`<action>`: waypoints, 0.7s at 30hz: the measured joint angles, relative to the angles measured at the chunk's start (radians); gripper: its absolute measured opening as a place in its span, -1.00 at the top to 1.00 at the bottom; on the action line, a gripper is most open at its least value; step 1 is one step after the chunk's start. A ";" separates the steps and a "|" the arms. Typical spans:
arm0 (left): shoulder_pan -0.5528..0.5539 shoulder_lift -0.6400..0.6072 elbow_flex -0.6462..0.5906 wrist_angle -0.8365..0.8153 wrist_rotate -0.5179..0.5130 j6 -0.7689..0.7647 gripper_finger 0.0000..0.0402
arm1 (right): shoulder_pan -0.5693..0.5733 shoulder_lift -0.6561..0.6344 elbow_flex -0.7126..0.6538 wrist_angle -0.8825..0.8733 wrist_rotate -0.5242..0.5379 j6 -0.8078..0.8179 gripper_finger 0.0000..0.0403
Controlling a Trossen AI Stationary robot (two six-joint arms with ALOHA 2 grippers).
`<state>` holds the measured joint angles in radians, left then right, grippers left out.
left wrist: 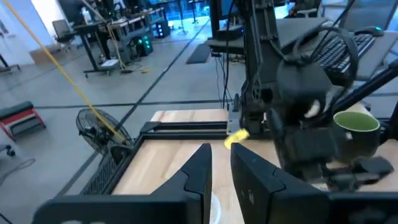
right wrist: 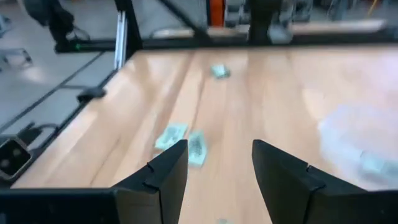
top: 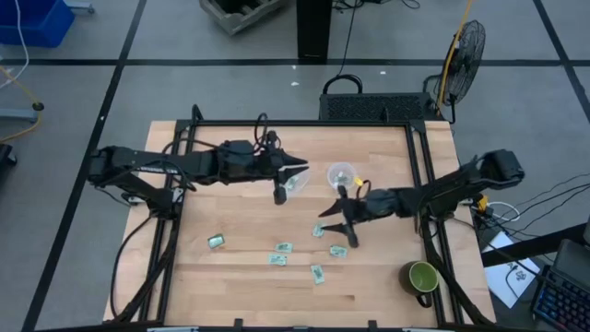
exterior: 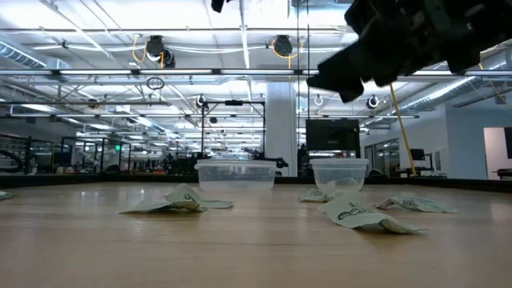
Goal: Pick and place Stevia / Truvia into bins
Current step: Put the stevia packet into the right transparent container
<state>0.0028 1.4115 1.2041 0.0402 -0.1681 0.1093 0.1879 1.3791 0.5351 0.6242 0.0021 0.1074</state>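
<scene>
Several pale green sachets lie flat on the wooden table: one [top: 217, 242] at the left, two [top: 280, 254] in the middle, one [top: 317, 273] nearer the front, two [top: 318, 231] [top: 338, 250] by my right gripper. Two clear cups stand upright at mid-table [top: 296, 184] [top: 341, 172]; the low view shows them too [exterior: 234, 174] [exterior: 339, 174]. My left gripper [top: 297, 168] hovers over the left cup, its fingers [left wrist: 199, 171] a narrow gap apart and empty. My right gripper [top: 339, 224] is open and empty above the table, over the two nearby sachets; its wrist view shows sachets [right wrist: 171, 135] [right wrist: 198, 148] ahead.
A green mug [top: 422, 277] stands at the table's front right corner. A black frame [top: 419, 184] runs along the table's sides. My right arm [left wrist: 298, 137] stands close in front of my left gripper. Bare wood lies along the near edge [top: 277, 304].
</scene>
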 joint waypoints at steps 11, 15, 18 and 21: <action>-0.107 0.009 -0.001 -0.003 -0.047 0.062 0.67 | 0.119 -0.075 0.021 -0.250 0.121 0.062 0.14; -0.159 0.009 -0.001 -0.014 -0.051 0.066 0.67 | 0.155 -0.075 0.005 -0.389 0.237 0.065 0.14; -0.184 0.009 -0.001 -0.056 -0.052 0.045 0.67 | 0.164 -0.069 -0.049 -0.341 0.264 0.096 0.14; -0.196 0.009 -0.001 -0.127 -0.087 -0.007 0.67 | 0.164 -0.064 -0.124 -0.197 0.259 0.159 0.14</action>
<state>-0.1928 1.4204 1.2034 -0.0871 -0.2550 0.1018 0.3523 1.3150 0.4107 0.4270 0.2611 0.2663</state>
